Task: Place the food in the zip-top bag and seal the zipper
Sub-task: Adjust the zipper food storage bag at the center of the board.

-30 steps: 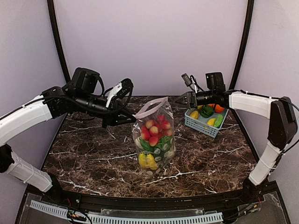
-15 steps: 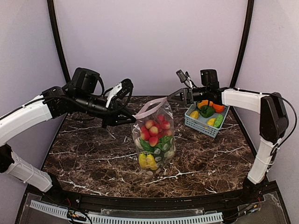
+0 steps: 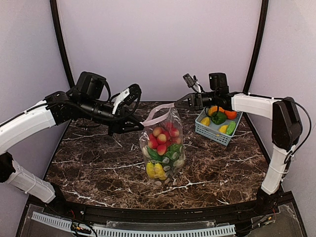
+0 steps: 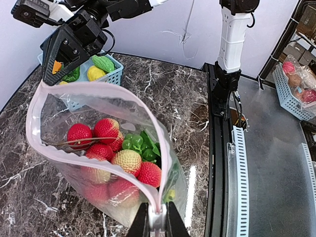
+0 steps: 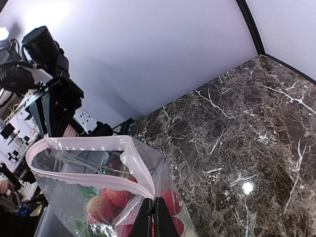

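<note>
The zip-top bag [image 3: 164, 148] stands upright in the middle of the table, its mouth gaping. Inside is the food: red round fruits [image 3: 163, 137], green vegetables [image 3: 170, 154] and a yellow banana bunch [image 3: 155, 170]. My left gripper [image 3: 142, 127] is shut on the left end of the pink zipper [image 3: 160, 114]. My right gripper [image 3: 176, 102] is shut on its right end. In the left wrist view the zipper [image 4: 94, 87] loops open above the red fruits [image 4: 98, 131], pinched at my left gripper [image 4: 158, 224]. In the right wrist view my right gripper [image 5: 154, 215] pinches the zipper [image 5: 84, 142].
A blue-grey slatted basket [image 3: 212, 133] stands at the back right under the right arm, holding orange, green and yellow toy produce. The marble table's black raised rim [image 3: 163, 210] runs along the near edge. Purple walls close in the sides and back.
My right gripper moved left from above the basket to the bag's right top corner and closed on the zipper end. The left gripper and bag stayed put.
</note>
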You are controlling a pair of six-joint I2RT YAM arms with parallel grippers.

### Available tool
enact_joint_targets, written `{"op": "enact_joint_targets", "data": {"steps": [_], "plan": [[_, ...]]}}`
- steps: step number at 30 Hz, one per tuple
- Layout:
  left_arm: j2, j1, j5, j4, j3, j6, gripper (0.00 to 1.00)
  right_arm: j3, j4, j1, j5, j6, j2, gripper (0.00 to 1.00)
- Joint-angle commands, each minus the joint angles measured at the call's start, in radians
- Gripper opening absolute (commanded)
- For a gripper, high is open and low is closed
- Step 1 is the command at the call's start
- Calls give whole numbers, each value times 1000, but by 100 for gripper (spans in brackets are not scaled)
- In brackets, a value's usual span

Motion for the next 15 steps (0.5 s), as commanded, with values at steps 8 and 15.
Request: {"op": "enact_joint_targets", "data": {"steps": [8, 15], "plan": [[-41, 25, -176, -102, 94, 60, 1, -69, -115, -18, 90, -83, -289, 0], [-13, 26, -356, -182, 212, 96, 1, -149, -320, -14, 207, -174, -516, 0]]}}
